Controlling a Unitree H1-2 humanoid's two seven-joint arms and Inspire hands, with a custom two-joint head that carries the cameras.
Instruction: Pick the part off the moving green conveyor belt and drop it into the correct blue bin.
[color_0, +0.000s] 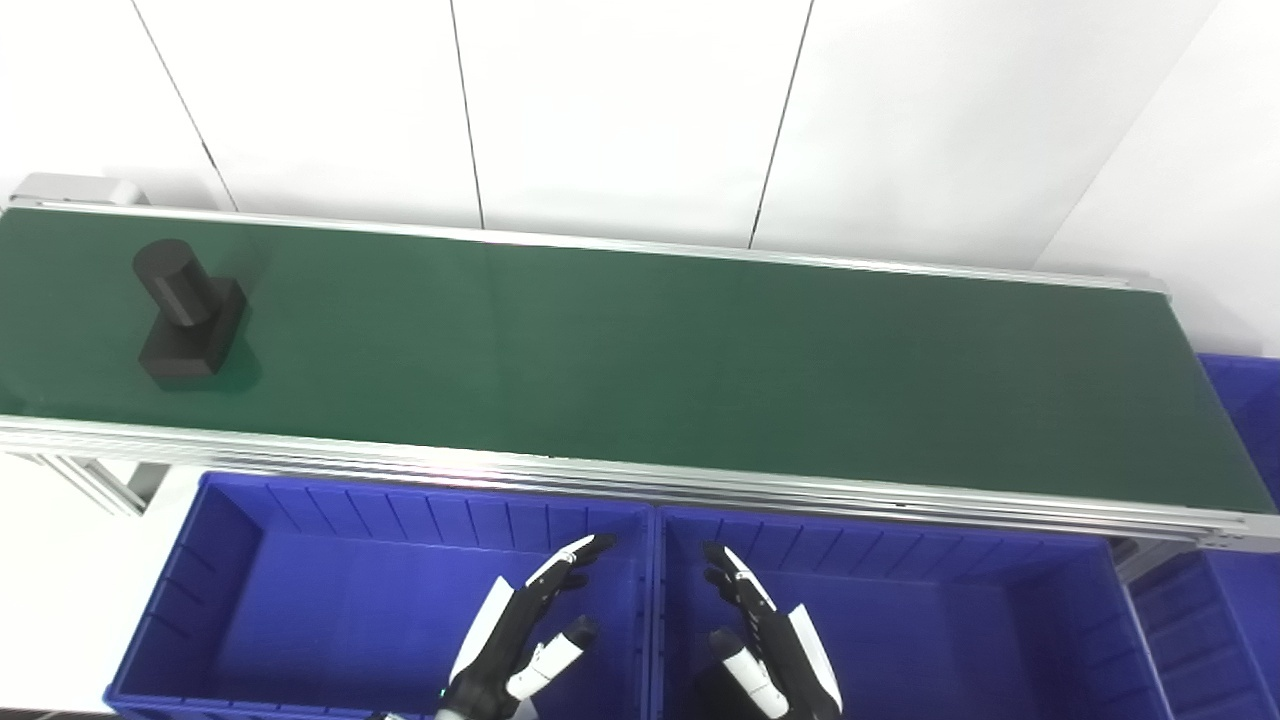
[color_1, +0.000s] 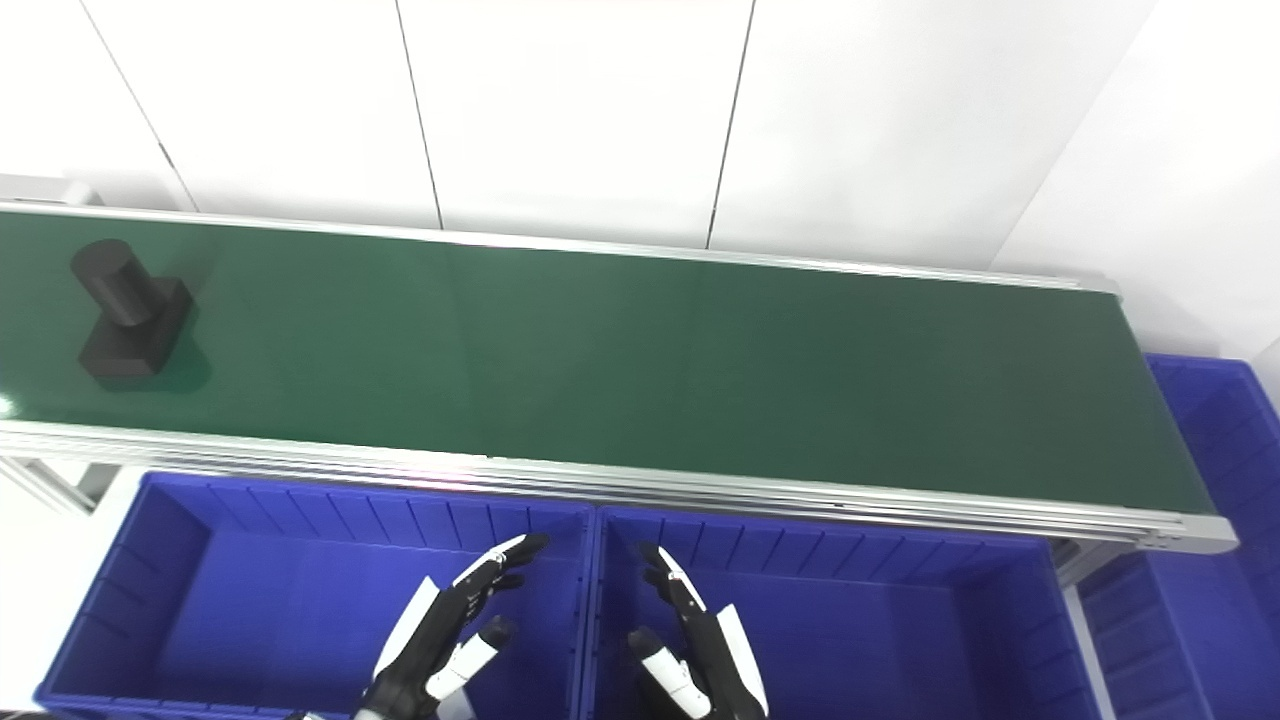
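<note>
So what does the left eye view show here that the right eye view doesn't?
Only the left eye view shows the grey housing at the belt's far left end almost whole; the right eye view cuts its left part off. The right eye view shows more of the blue bin beyond the belt's right end. Both show the black part on the green belt, two blue bins below it, and the left hand and right hand open above them.

A dark part, a cylinder on a block (color_0: 188, 314), sits at the far left of the long green conveyor belt (color_0: 640, 370). Before the belt, 2 blue plastic bins stand side by side, left bin (color_0: 300, 600) and right bin (color_0: 950, 620); a third blue bin (color_0: 1245, 400) lies at the belt's right end.
</note>
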